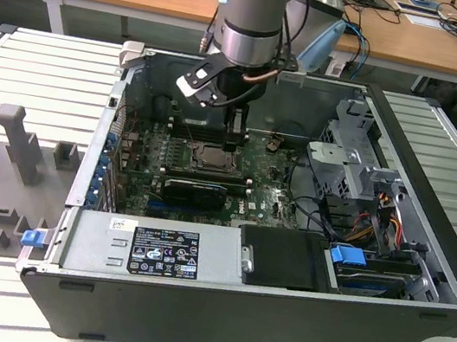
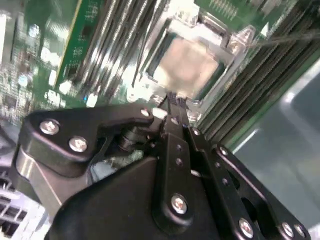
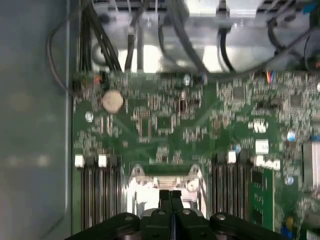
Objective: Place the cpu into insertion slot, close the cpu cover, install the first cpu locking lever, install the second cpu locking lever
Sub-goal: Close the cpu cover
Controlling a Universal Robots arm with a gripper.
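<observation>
While the arm [image 1: 250, 17] is hanging over the open computer case [image 1: 274, 319] at the upper centre of the exterior view, the gripper [image 1: 233, 145] is pointing straight down at the insertion slot [image 1: 195, 158]. The slot is lying on the green motherboard [image 1: 272, 198], a little above the middle of that frame, with the long black card [image 1: 194, 190] just below it.

In the second wrist view the gripper [image 2: 172, 101] is showing its jaws closed, with no gap and nothing to be seen between them. In the first wrist view the two black fingers [image 3: 164, 199] are likewise meeting edge to edge.

The cpu [image 2: 189, 67] is sitting flat in the slot. Its pale metal top is showing through the window of the cpu cover [image 2: 226, 54], which is lying down around it as a bright steel frame. The fingertips are standing very near the edge of this frame, and whether they are touching it cannot be told. Rows of memory slots [image 2: 115, 45] are flanking the socket on both sides.

By this evidence the chip is placed and the cover is down, so the work in hand is probably the locking levers. Whether either lever is latched cannot be told.

As a judgement, any further move at the socket is calling for fine alignment of the closed tips. It is also calling for a light, sideways-guarded push and for clearance from the crowded slots alongside.
</observation>
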